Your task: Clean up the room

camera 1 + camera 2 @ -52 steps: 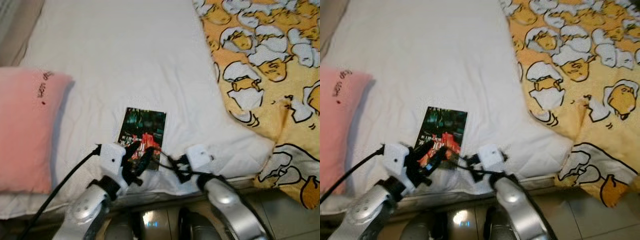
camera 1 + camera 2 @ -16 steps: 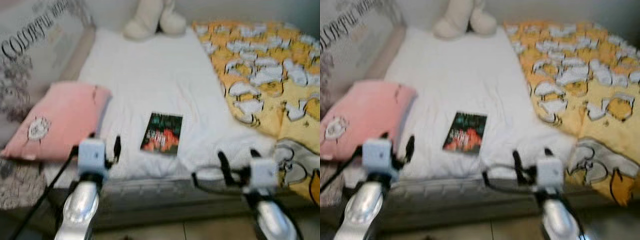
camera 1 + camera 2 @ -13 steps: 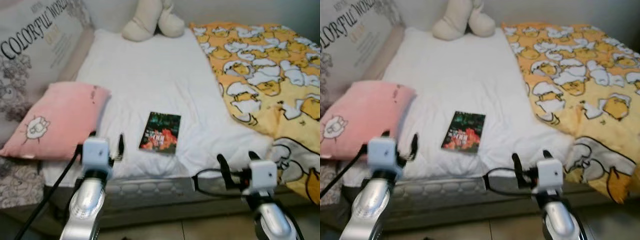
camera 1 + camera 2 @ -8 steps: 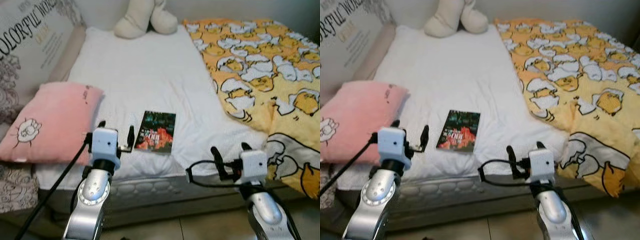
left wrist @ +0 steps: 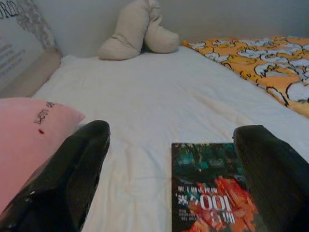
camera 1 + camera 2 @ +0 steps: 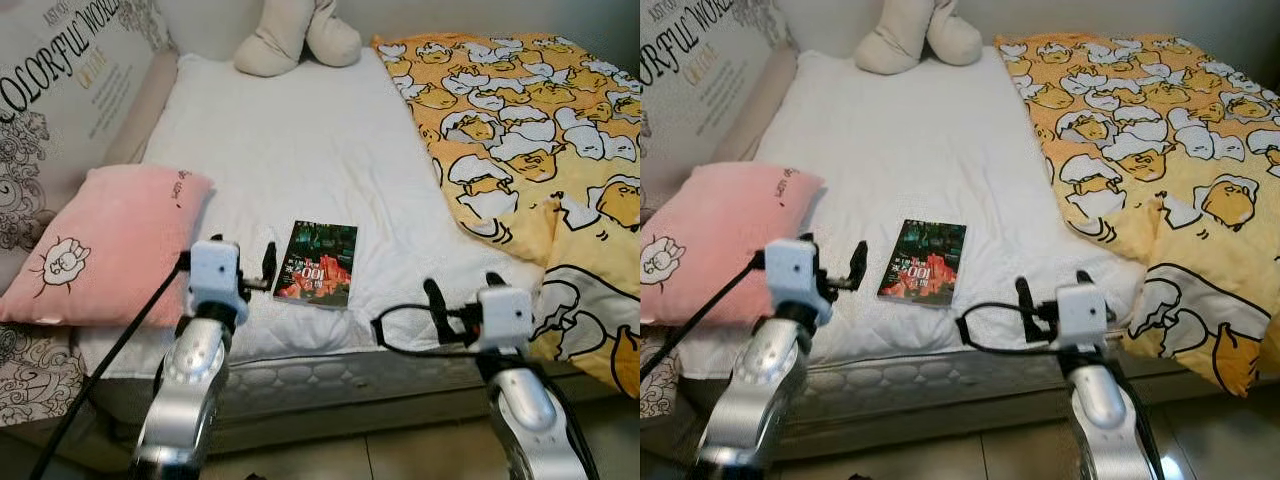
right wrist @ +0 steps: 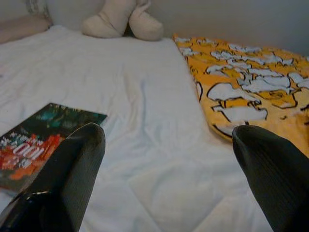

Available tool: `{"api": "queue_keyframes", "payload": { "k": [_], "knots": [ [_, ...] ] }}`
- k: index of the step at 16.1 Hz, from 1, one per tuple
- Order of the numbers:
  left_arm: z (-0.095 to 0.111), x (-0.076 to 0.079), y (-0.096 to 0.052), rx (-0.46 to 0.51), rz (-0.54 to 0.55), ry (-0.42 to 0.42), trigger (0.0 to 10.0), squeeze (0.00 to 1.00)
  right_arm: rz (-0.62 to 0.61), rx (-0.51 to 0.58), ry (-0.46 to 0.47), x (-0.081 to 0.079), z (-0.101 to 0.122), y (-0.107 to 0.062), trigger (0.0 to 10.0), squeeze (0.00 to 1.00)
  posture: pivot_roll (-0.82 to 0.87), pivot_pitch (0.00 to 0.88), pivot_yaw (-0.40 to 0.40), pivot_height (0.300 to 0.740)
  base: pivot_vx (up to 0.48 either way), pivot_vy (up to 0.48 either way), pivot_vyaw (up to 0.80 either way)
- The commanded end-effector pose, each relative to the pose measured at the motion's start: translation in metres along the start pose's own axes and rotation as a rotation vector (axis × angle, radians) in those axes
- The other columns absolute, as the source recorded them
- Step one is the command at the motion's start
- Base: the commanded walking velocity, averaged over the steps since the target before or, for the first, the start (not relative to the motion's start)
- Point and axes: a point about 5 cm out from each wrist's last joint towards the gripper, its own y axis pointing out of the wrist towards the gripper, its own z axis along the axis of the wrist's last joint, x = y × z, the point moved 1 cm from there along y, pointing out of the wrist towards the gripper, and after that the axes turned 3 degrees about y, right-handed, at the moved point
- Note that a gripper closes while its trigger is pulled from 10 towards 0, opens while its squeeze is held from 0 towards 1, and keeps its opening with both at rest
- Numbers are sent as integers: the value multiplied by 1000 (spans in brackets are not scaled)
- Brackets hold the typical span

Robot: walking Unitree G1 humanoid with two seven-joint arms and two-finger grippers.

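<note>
my left gripper (image 6: 243, 262) is up at the near edge of the bed (image 6: 300, 150), fingers spread wide, nothing between them. it sits just beside the book (image 6: 318, 263), on the pillow side, not touching it. my right gripper (image 6: 460, 297) is also spread wide and empty, near the bed's front edge, on the blanket side of the book and clearly apart from it.

the book lies flat on the white sheet, cover up. thin paperback, dark green top half, red-orange lower half with white lettering; i can read "100" on it in the left wrist view. it is slightly skewed to the bed edge.

from the book outward: pink pillow (image 6: 105, 245) with a small line-drawn figure lies beside it on my left. yellow blanket (image 6: 530, 130) with a cartoon egg print covers the bed's other side and hangs over the front edge. a beige plush toy (image 6: 297, 35) sits at the far end of the bed beyond the book. a printed headboard panel (image 6: 60, 80) stands behind the pillow.
</note>
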Motion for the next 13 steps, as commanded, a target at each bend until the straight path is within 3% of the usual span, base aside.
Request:
{"api": "queue_keyframes", "payload": {
  "k": [1, 9, 13],
  "knots": [
    [-2, -4, 5, -19, 5, -7, 10000, 0, 11, -16, 6, -4, -3, 3, 10000, 0, -178, 0, 79, 740, 330, -345, 0],
    [2, 11, 15, -1, -33, -64, 10000, 0, 22, -21, 4, -9, -7, 5, 10000, 0, -204, 0, 90, 740, 376, -294, 0],
    [-5, -4, 22, -56, 101, -171, 10000, 0, 45, -24, -7, -8, -6, 7, 10000, 0, -202, 0, 76, 740, 427, -142, 0]
  ]
}}
